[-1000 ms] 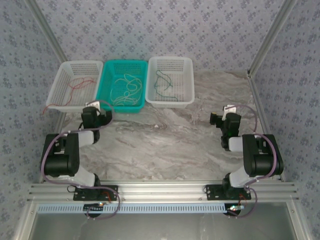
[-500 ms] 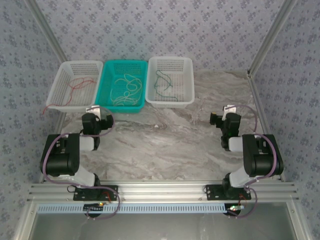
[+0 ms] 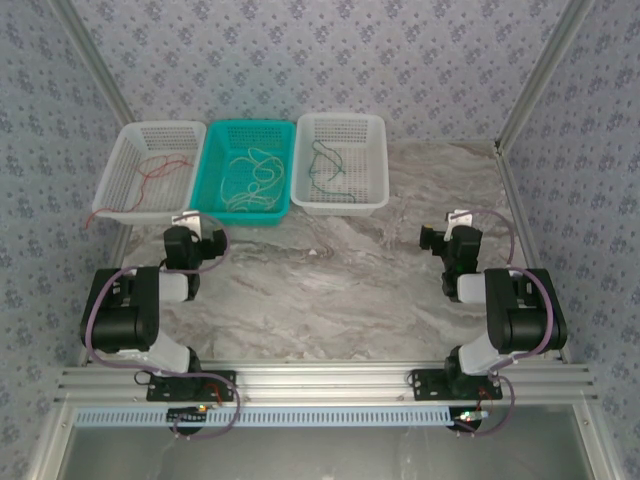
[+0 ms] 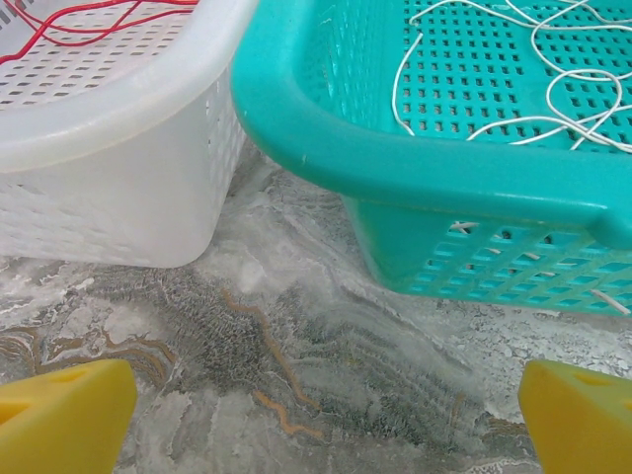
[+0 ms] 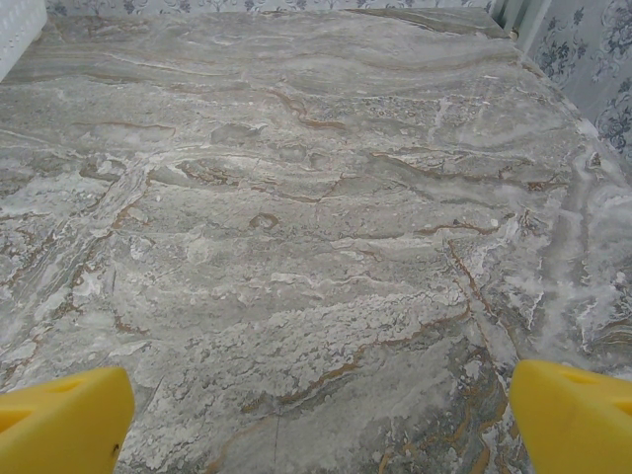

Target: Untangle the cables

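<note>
The left pincer (image 4: 326, 395) has eased back from the baskets (image 3: 247, 124) at the desk's (image 3: 330, 290) far edge; it and the right pincer (image 5: 321, 395) gape empty, the cables (image 3: 255, 175) lying colour-sorted, seemingly done.

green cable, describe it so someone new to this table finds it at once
Three baskets line the far edge of the marble table. In the right-hand white basket lies the dark green cable, loosely looped. The teal basket holds whitish cables, the left white basket a red cable.

Cables (image 3: 255, 172) in three rear baskets (image 3: 340, 206), seemingly separate
</note>
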{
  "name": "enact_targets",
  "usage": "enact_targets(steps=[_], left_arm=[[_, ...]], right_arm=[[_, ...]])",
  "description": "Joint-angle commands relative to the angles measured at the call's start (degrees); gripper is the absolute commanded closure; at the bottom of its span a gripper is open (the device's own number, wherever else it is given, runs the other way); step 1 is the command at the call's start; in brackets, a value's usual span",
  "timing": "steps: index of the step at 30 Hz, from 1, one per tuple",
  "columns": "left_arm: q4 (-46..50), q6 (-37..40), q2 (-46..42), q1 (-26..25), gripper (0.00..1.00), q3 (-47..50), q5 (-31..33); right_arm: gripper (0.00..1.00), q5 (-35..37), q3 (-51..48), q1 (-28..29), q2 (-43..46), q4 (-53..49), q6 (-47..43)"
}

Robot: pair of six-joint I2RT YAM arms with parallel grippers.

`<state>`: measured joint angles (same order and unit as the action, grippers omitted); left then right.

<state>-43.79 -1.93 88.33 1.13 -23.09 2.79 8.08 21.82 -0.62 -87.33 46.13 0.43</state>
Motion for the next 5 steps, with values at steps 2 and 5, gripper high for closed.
enact_targets(steps=[2, 5], left_arm=[[-2.53, 0.55, -0.37, -0.17, 0.01, -0.76, -0.32], [-2.53, 0.54, -0.44, -0.19, 0.01, -0.80, -0.32]], right_arm=[[0.00, 0.01, 0.18, 0.10, 0.10, 1.16, -0.86], [0.00, -0.20, -0.14, -0.06, 0.27, 1.42, -0.69]])
